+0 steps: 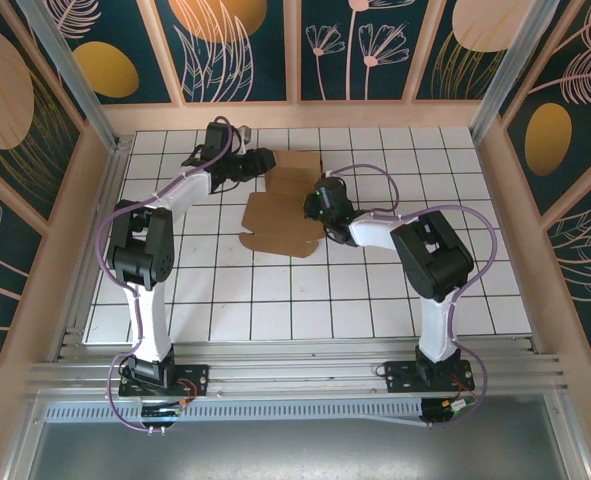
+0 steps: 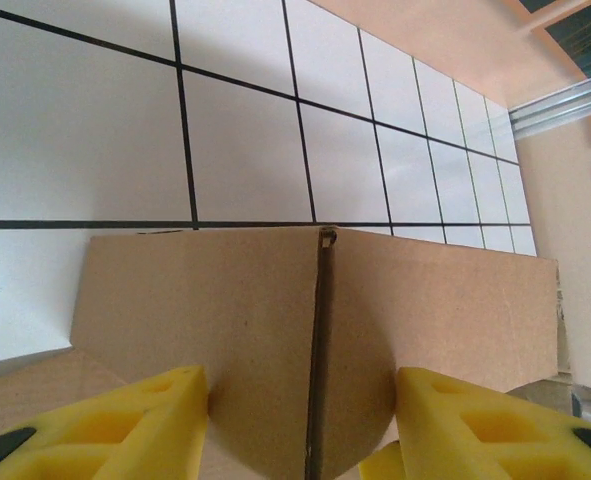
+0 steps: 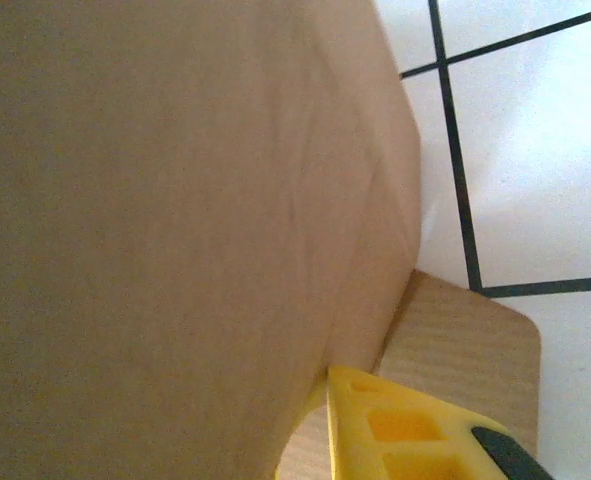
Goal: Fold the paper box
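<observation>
We find the paper box (image 1: 280, 222) as a partly folded sheet on the table (image 1: 395, 300), in the far middle, between the two arms. The left gripper (image 1: 262, 160) meets its far left corner. In the left wrist view its yellow fingers (image 2: 125, 425) stand moderately apart, straddling an upright panel and the edge of a flap, with the cardboard held between them. We judge that it braces the far side with this grip. The right gripper (image 1: 318, 204) sits at the right edge of the box, where a panel stands up close against its camera. One finger (image 3: 405, 430) shows beneath that panel, and we cannot tell how wide the jaws stand. We judge that this arm is raising the right side to fold it over, with most folds not yet made.
</observation>
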Available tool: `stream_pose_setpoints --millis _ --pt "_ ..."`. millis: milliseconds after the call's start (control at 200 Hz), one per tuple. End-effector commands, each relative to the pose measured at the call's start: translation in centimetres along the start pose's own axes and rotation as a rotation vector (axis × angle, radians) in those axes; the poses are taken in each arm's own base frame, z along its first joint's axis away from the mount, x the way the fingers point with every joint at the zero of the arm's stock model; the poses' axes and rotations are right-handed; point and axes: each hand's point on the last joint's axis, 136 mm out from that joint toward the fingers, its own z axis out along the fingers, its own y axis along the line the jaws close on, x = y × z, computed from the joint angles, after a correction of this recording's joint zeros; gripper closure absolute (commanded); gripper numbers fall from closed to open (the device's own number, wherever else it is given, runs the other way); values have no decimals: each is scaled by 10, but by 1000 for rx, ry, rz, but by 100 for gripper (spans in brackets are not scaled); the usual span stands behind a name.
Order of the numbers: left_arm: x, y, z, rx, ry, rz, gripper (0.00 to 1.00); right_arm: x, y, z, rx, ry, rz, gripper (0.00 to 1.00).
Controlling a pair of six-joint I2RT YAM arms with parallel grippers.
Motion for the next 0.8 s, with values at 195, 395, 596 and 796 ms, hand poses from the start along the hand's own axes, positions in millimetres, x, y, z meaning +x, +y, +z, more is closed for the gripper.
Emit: stream_pose_setpoints --millis 195,395,596,796 --pt "24 22 5 -108 66 12 50 -25 20 -47 -66 -69 -161 55" --pt "23 21 4 -113 65 26 50 -36 37 -101 -174 -100 -240 41" --pt "24 22 8 -109 76 24 50 -70 14 -138 -115 -290 -481 6" --pt "25 23 9 -112 84 29 50 -74 -11 -99 -146 -206 -811 7"
